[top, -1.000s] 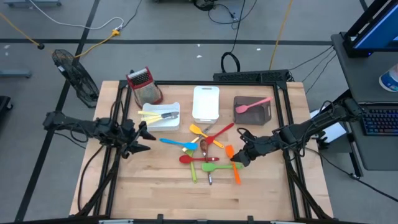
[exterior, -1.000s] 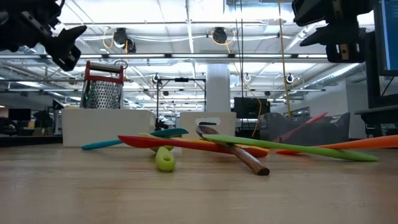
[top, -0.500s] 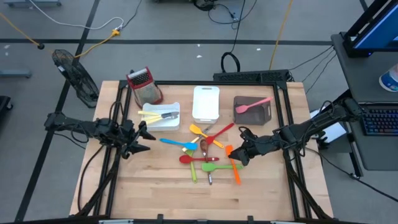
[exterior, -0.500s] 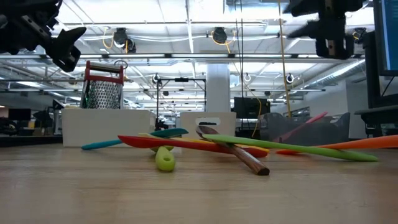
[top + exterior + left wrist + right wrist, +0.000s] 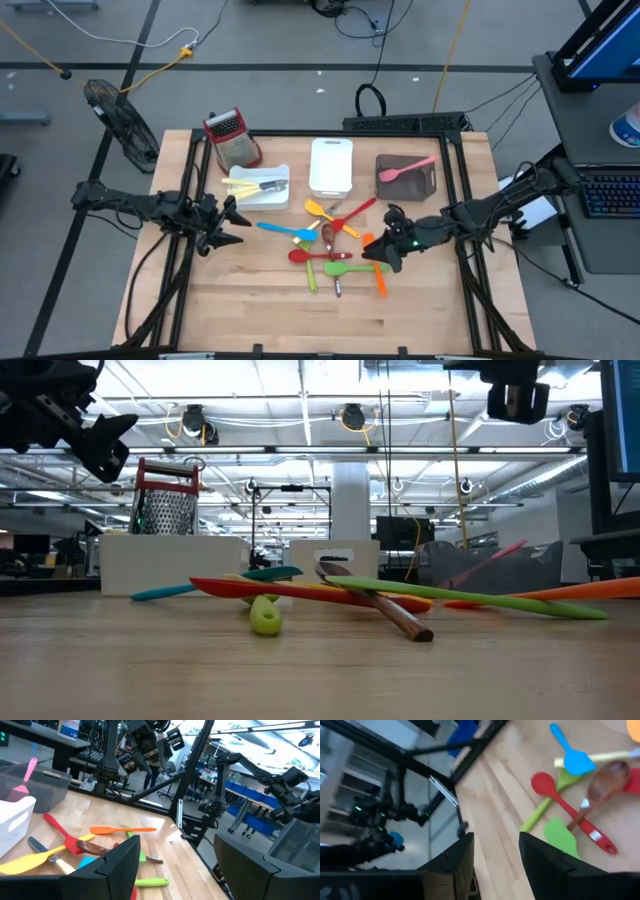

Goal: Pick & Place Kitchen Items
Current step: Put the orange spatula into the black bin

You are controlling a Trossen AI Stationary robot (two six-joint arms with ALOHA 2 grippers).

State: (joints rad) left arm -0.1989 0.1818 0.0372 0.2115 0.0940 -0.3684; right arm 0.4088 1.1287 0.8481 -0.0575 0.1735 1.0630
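Observation:
The kitchen items lie in a loose heap (image 5: pixel 330 245) at the table's middle: red, green, blue, yellow and wooden utensils, some crossing over one another. An orange spatula (image 5: pixel 377 272) lies on the wood at the heap's right end. My right gripper (image 5: pixel 374 250) hangs high above that right end, slanting slightly down toward the heap, open with nothing between its fingers (image 5: pixel 496 862). My left gripper (image 5: pixel 238 222) stands level and raised to the left of the heap, open and empty (image 5: pixel 175 870). In the low view both grippers sit well above the utensils (image 5: pixel 340 595).
At the back stand a white tray (image 5: pixel 258 187) holding yellow and metal utensils, a second white tray (image 5: pixel 331 165), a dark tray (image 5: pixel 405 178) with a pink spatula, and a red-topped grater (image 5: pixel 232 138). Black frame rails (image 5: pixel 462 200) border the table. Bare wood (image 5: pixel 300 315) lies near the front edge.
My right gripper has risen above the heap's right end and rolled about its own axis, staying open. The utensils lie as before.

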